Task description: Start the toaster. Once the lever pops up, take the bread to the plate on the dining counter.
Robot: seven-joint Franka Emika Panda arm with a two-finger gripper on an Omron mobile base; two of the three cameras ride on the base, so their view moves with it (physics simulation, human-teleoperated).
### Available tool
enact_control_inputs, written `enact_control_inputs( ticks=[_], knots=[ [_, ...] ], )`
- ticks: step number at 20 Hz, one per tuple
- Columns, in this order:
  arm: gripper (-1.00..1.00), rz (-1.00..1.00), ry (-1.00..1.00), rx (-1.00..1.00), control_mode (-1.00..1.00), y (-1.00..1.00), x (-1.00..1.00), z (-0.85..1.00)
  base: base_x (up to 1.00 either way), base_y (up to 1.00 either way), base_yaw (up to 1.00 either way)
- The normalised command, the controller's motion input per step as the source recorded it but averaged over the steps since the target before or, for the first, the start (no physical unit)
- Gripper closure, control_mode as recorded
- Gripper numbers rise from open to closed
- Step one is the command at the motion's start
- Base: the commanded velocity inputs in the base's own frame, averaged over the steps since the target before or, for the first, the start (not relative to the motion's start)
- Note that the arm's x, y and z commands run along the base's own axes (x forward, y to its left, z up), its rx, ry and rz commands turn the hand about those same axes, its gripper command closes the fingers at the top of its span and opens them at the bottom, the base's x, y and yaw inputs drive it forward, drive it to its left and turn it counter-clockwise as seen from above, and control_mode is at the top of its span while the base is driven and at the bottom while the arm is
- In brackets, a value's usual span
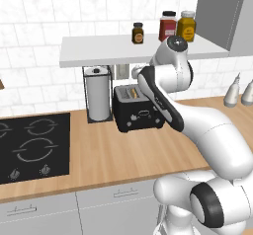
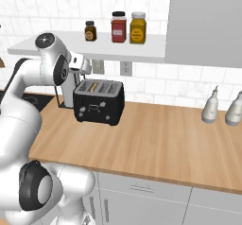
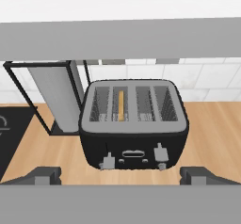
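The black toaster (image 1: 138, 109) (image 2: 99, 102) (image 3: 134, 124) stands on the wood worktop against the tiled wall. A thin tan slice of bread (image 3: 121, 105) (image 1: 132, 93) stands upright in one of its left slots. Two small light levers (image 3: 108, 162) stick out low on the toaster's front. My gripper (image 3: 121, 176) is open, hovering above and in front of the toaster with nothing between its fingers (image 3: 44, 175). The hand sits just under the white shelf. The plate and the dining counter are out of view.
A black paper-towel holder (image 1: 99, 98) stands right beside the toaster on its left. A black hob (image 1: 32, 147) lies further left. The white shelf (image 1: 118, 51) with jars hangs close overhead. Two grey bottles (image 2: 210, 107) stand at the far right under a wall cabinet (image 2: 205, 23).
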Motion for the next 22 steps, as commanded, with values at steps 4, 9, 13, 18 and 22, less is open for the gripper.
enact_control_inputs(
  ticks=[4,9,13,18,22],
  knots=[
    [-1.00,0.00,0.00,0.00,-1.00,0.00,0.00,0.00,0.00,0.00,0.00],
    [-1.00,0.00,0.00,0.00,-1.00,0.00,0.00,0.00,0.00,0.00,0.00],
    [-1.00,0.00,0.00,0.00,-1.00,0.00,0.00,0.00,0.00,0.00,0.00],
    [-1.00,0.00,0.00,0.00,-1.00,0.00,0.00,0.00,0.00,0.00,0.00],
    [-1.00,0.00,0.00,0.00,-1.00,0.00,0.00,0.00,0.00,0.00,0.00]
  ],
)
